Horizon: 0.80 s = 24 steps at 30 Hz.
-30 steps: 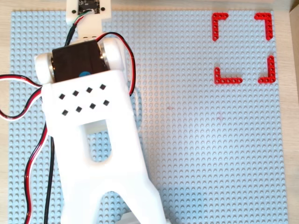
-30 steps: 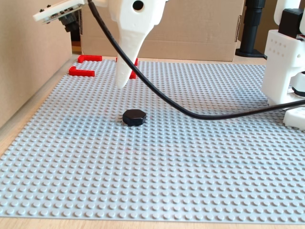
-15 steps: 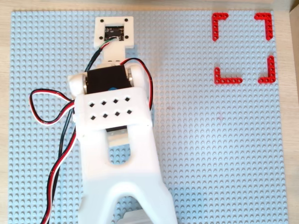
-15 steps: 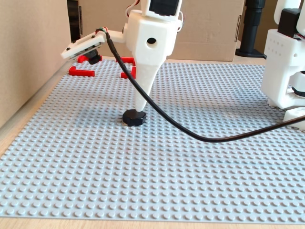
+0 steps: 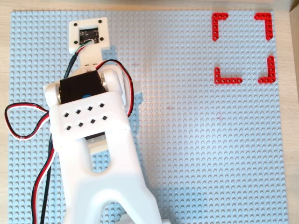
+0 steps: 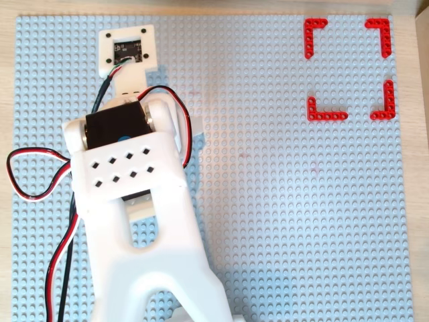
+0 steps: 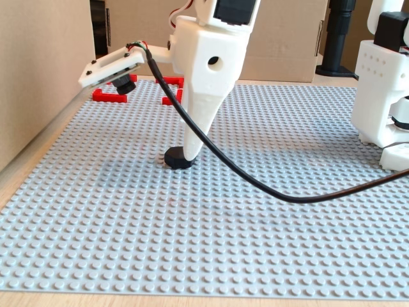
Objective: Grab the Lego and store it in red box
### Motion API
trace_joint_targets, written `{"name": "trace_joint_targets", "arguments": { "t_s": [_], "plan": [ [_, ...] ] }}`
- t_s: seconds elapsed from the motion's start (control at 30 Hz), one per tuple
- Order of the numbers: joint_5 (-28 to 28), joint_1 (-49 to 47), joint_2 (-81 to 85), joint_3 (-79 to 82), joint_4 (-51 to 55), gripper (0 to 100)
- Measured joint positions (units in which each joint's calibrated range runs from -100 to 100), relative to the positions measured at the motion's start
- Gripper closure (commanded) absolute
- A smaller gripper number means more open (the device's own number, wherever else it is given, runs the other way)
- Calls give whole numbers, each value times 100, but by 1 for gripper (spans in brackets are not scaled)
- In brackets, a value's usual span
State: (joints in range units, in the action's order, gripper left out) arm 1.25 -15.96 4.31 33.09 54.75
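Observation:
The Lego (image 7: pixel 175 158), a small glossy black piece, lies on the grey studded baseplate (image 7: pixel 255 224) in the fixed view. My gripper (image 7: pixel 190 155) points straight down at it. The one white finger (image 7: pixel 197 131) that shows covers the Lego's right part, and its tip is down at baseplate level. The other finger is hidden, so the jaw gap does not show. In both overhead views the arm (image 5: pixel 93 140) (image 6: pixel 134 201) covers the Lego and the fingertips. The red box (image 5: pixel 227 80) (image 6: pixel 326 115), four thin red corner brackets, sits at the top right there with nothing inside it. In the fixed view the red box (image 7: pixel 108 97) is far left.
Cardboard walls (image 7: pixel 38 77) stand along the left and back of the plate in the fixed view. The arm's white base (image 7: pixel 380 89) is at the right. A black cable (image 7: pixel 287 195) sags low across the plate. The wrist camera board (image 7: pixel 112 64) sticks out to the left.
The gripper came down from above the plate and shifted slightly right. Its finger tip now sits low against the Lego. The Lego has stayed in place.

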Motion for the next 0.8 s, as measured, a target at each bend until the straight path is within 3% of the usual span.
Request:
{"name": "trace_joint_targets", "arguments": {
  "t_s": [0.63, 0.8],
  "plan": [
    [5, -15, -609, -9, -285, 71],
    [5, -15, -617, -18, -337, 84]
  ]
}}
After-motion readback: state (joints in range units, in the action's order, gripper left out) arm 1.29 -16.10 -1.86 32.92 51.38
